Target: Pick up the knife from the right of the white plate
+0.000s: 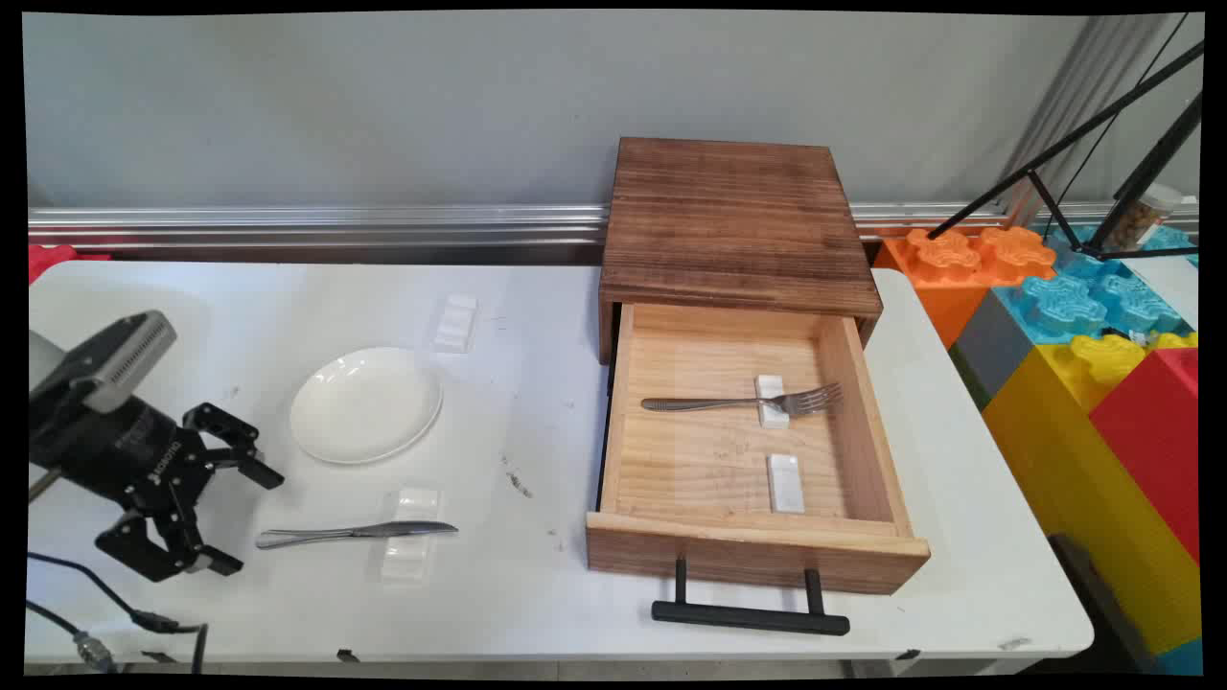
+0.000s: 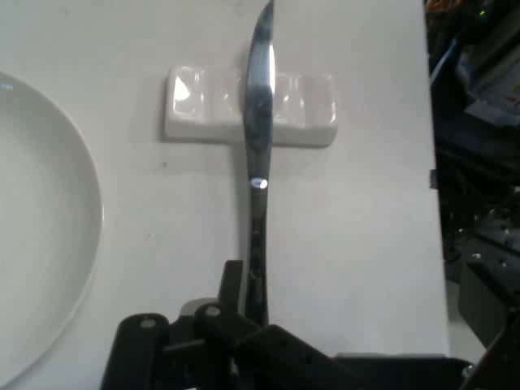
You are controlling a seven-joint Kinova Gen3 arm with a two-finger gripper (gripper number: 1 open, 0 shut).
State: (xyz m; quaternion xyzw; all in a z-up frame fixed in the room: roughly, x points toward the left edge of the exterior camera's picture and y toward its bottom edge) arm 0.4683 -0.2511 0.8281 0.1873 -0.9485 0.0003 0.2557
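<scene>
Gripper (image 1: pixel 230 517) open, fingers spread, just short of knife (image 1: pixel 355 532) handle; knife on rest (image 1: pixel 407 546), plate (image 1: pixel 364 404) beside; fork (image 1: pixel 743 402) lies in open drawer (image 1: pixel 863 402).

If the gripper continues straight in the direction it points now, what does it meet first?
Most likely the knife: its handle end lies just ahead of the open gripper, running away along its line onto a white rest. The white plate sits off to one side. How high the gripper hangs above the table is unclear.

tool (image 1: pixel 251 522) low at left, fingers spread
</scene>
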